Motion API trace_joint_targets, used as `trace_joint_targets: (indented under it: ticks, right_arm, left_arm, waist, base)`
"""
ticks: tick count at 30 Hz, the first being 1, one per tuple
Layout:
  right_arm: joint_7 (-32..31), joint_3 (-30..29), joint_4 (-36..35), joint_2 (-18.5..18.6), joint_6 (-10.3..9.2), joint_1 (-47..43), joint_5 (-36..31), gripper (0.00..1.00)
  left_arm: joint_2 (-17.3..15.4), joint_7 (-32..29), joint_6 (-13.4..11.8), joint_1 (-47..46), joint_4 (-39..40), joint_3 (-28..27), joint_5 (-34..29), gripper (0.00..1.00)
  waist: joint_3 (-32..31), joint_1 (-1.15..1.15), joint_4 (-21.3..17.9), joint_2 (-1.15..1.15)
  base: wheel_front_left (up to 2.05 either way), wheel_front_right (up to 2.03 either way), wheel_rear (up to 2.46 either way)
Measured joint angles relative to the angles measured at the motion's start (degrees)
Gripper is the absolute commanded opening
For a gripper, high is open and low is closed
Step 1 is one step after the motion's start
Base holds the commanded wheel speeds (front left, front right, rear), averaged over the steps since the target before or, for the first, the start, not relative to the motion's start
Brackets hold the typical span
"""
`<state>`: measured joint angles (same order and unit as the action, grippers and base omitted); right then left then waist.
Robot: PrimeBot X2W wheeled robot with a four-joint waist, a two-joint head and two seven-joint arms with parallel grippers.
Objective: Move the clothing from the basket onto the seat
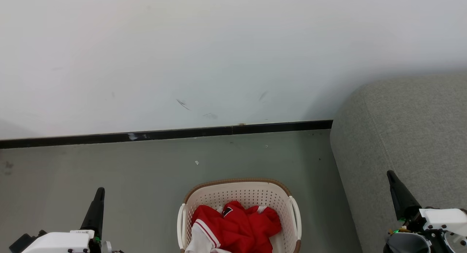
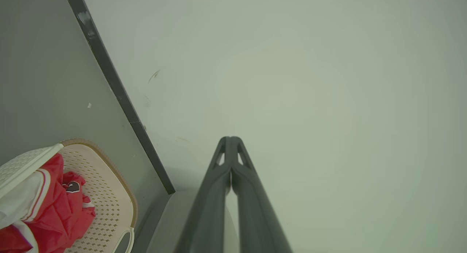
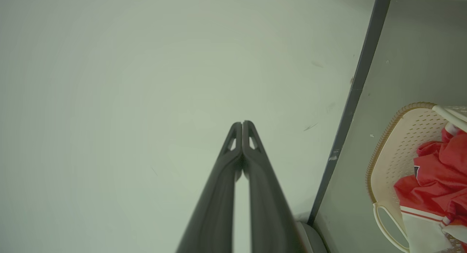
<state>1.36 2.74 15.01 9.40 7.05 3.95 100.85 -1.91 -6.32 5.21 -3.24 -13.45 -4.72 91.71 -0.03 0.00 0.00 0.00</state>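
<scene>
The left hand (image 1: 97, 200) and right hand (image 1: 397, 190) are pinched closed and empty, well apart on either side of the basket (image 1: 237, 181). The clothing (image 1: 239, 227) lies bunched inside it. The seat (image 1: 408, 136) stands just to its right, with the wall (image 1: 219, 56) beyond.
</scene>
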Motion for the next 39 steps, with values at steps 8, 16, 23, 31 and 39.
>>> trace_joint_targets:
  ticks: [8,16,23,31,39]
  right_arm:
    - [0.0,0.0,0.0,0.0,0.0,0.0,0.0,0.0]
    - [0.0,0.0,0.2,-0.1,0.0,-0.1,0.0,1.0]
    - [0.0,0.8,3.2,-2.5,-0.07,-3.9,-0.1,1.0]
    - [0.7,0.7,2.7,-2.5,-0.07,-3.7,-2.0,1.0]
    - [1.9,-0.1,2.1,-2.6,-0.07,-3.7,-7.4,1.0]
  left_arm:
    - [0.0,0.0,0.0,0.0,0.0,0.0,0.0,0.0]
    - [0.1,0.0,0.0,0.1,-0.3,0.0,0.0,1.0]
    - [1.9,0.0,0.0,3.3,-3.6,0.8,0.0,1.0]
    - [1.8,1.4,0.0,3.3,-3.2,2.5,-2.2,1.0]
    - [1.0,3.4,0.0,3.1,-2.8,4.5,-6.8,1.0]
  waist:
    - [0.0,0.0,0.0,0.0]
    - [0.0,0.0,0.0,0.0]
    - [0.0,0.0,0.0,0.0]
    - [0.0,0.0,0.0,0.0]
    - [-0.1,0.02,0.0,0.0]
  base:
    - [0.0,0.0,0.0]
    - [0.0,0.0,0.0]
    - [0.0,0.0,0.0]
    - [0.0,0.0,0.0]
    - [0.0,0.0,0.0]
